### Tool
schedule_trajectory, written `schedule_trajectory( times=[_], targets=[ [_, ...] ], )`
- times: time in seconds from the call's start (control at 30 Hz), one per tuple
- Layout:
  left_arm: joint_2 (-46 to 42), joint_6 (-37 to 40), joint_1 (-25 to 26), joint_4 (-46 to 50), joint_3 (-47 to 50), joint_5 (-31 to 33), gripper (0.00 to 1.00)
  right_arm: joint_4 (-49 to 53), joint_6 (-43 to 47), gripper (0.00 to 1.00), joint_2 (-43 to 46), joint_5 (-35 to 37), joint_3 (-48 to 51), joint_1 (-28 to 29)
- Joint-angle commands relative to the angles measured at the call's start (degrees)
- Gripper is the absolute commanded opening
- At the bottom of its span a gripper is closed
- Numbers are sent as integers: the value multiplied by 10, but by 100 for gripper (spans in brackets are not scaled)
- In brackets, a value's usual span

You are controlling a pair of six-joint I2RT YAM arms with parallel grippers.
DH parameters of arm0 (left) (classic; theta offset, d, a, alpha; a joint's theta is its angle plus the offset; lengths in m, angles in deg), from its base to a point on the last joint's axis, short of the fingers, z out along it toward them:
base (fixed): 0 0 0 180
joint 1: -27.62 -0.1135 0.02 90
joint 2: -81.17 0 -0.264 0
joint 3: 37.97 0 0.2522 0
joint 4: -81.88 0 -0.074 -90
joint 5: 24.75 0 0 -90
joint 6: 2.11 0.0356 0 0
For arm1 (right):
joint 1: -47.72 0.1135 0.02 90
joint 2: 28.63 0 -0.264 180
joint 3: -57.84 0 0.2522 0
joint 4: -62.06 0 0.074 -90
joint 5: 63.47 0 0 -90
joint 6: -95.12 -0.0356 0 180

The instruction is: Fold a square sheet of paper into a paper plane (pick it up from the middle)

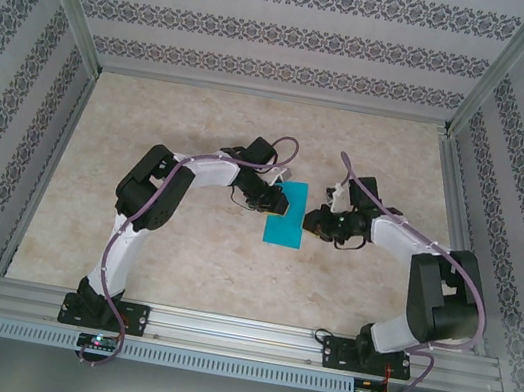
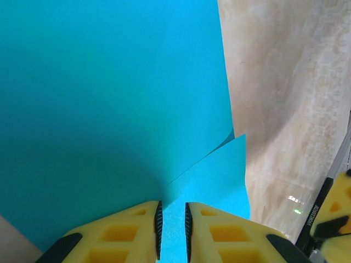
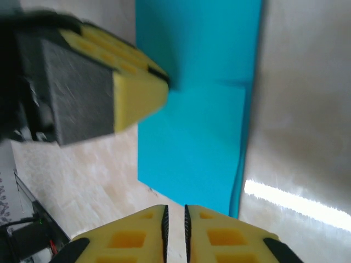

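The turquoise sheet of paper (image 1: pixel 287 218) lies flat at the middle of the table (image 1: pixel 181 253), partly folded, with one flap doubled over its near end (image 2: pixel 219 181). The left gripper (image 1: pixel 272 196) rests on the sheet's far-left edge. Its jaws are almost together with blue showing in the slit, and I cannot tell whether they pinch it. The right gripper (image 1: pixel 314 217) sits just beside the sheet's right edge, its jaws closed to a slit and empty.

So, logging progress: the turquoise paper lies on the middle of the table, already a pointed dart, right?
Not a dart. The turquoise paper lies on the middle of the table, but as a folded rectangle, as the top external view shows.
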Motion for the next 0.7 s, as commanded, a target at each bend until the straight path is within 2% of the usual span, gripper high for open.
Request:
schedule_trajectory(
  times=[0.0, 0.37, 0.67],
  targets=[
    [17, 13, -8, 14, 14, 12, 24, 2, 23, 23, -39, -4, -36, -8],
    [4, 11, -8, 14, 11, -2, 24, 30, 93, 31, -134, 12, -126, -14],
    [-7, 6, -12, 9, 11, -13, 25, 59, 136, 32, -182, 11, -162, -16]
  ],
)
